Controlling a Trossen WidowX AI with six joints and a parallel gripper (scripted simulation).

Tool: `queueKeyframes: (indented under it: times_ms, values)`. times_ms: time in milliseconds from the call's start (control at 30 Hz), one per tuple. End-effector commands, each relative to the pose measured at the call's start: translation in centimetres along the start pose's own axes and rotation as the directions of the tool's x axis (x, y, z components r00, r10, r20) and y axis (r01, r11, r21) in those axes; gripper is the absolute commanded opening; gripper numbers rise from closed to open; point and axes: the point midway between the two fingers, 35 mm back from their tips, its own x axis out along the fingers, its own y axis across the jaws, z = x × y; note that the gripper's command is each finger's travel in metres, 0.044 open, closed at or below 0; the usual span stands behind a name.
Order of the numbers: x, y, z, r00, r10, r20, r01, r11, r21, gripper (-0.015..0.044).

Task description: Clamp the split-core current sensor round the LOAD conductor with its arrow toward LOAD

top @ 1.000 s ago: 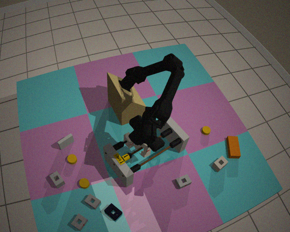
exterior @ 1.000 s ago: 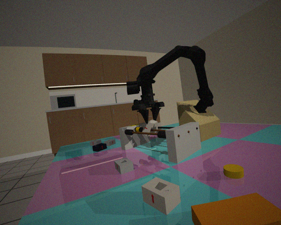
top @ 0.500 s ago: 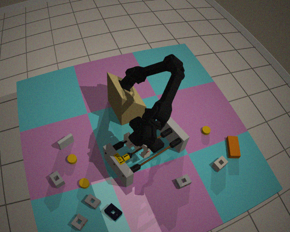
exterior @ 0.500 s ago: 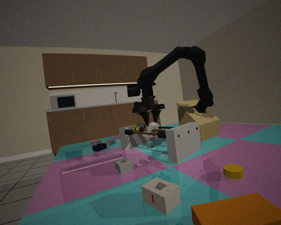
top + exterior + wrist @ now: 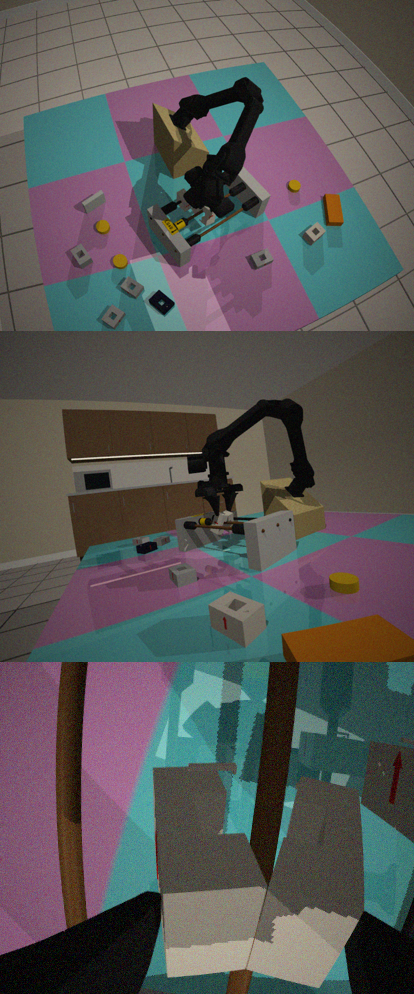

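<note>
My gripper [image 5: 223,513] [image 5: 256,918] is shut on the open split-core sensor [image 5: 208,216] [image 5: 226,516] [image 5: 212,862], low over the rack. The sensor's two halves meet near my fingertips and spread apart downward. The middle conductor [image 5: 196,214] [image 5: 282,737] runs between the halves, under the closed end. This conductor carries the yellow sleeve [image 5: 179,224] [image 5: 203,521] beside the LOAD label [image 5: 169,226]. A red mark shows on the sensor's side facing the front conductor [image 5: 222,222] [image 5: 70,862]; its pointing direction is not clear. The top view hides the fingertips behind the arm.
End blocks [image 5: 184,255] [image 5: 272,541] bear the conductors. A grey piece with a red arrow [image 5: 387,782] is beside the held sensor. A tan angular block [image 5: 189,158] is behind. Grey square rings [image 5: 309,238], a dark ring [image 5: 155,300], yellow discs [image 5: 294,186] and an orange block [image 5: 333,209] lie around.
</note>
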Motion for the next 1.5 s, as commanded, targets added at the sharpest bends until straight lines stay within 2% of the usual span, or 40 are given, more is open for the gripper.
queueKeyframes:
  times_ms: [0,700,1267,1467]
  values:
    - [-0.09,0.04,0.03,1.0,0.002,0.001,-0.002,1.0,-0.002,0.0]
    - [-0.09,0.04,0.03,1.0,0.002,0.001,-0.002,1.0,-0.002,0.0]
    - [-0.09,0.04,0.03,1.0,0.002,0.001,-0.002,1.0,-0.002,0.044]
    - [-0.09,0.04,0.03,1.0,0.002,0.001,-0.002,1.0,-0.002,0.044]
